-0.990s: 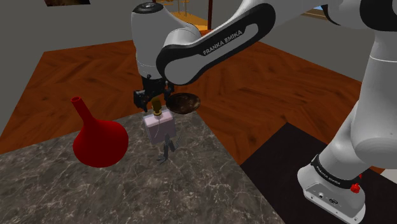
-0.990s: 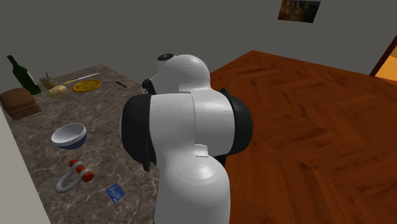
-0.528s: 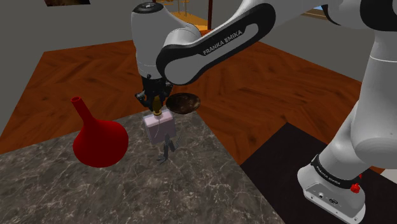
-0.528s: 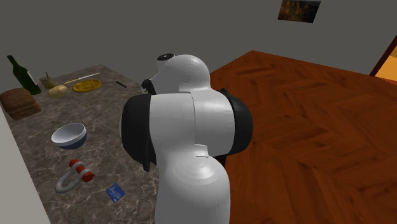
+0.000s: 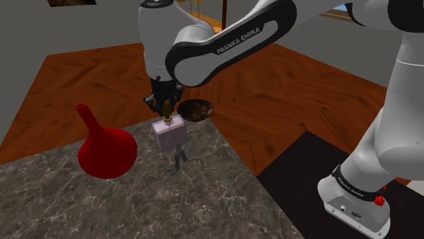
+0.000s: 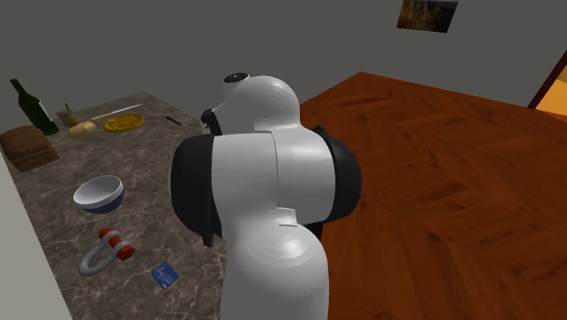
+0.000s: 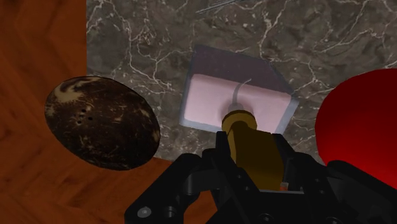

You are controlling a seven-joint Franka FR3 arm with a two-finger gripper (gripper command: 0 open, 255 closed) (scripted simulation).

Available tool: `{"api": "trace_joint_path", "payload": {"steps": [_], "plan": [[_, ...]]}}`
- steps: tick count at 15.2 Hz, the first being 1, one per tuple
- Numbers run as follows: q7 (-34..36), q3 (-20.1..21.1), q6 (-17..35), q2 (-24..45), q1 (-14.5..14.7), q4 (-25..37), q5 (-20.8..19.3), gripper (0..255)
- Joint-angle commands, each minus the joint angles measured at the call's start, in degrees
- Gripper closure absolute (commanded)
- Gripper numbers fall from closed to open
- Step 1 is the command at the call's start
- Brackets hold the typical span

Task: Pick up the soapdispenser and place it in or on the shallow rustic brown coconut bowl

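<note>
Pinching the brass-coloured pump head between its two black fingers, the gripper (image 5: 165, 106) hangs straight down over the far end of the dark marble counter (image 5: 136, 204). The soap dispenser (image 5: 168, 134) hangs upright beneath it, a square pale pink body under that pump. I cannot tell whether its base touches the stone. In the wrist view the fingers of the gripper (image 7: 254, 167) close on either side of the pump, and the pink block of the soap dispenser (image 7: 232, 95) shows just beyond them, over the counter (image 7: 146, 38).

The bowl (image 5: 197, 108), dark brown and mottled, sits at the counter's far corner, just beside the dispenser and apart from it. From the wrist the bowl (image 7: 102, 122) lies close to the counter's edge, with the wooden floor (image 7: 35, 57) showing past it.

A red vase (image 5: 105, 148) with a narrow neck stands on the dispenser's other side, nearer the counter's far edge at the shoulder view's left. A small, thin dark object (image 5: 178, 157) stands on the counter just in front of the dispenser; it is too small to name.

The white arm (image 5: 224, 41) arches over from the stand (image 5: 353, 197).
</note>
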Motion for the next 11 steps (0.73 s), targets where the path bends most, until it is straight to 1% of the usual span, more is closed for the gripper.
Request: {"api": "trace_joint_path", "payload": {"steps": [1,11], "plan": [[-0.52,0.17,-1.22,-0.53,-0.13,0.81,0.50,255],[-2.56,0.88,-7.88,-2.64,-0.32,5.75,2.56,255]]}}
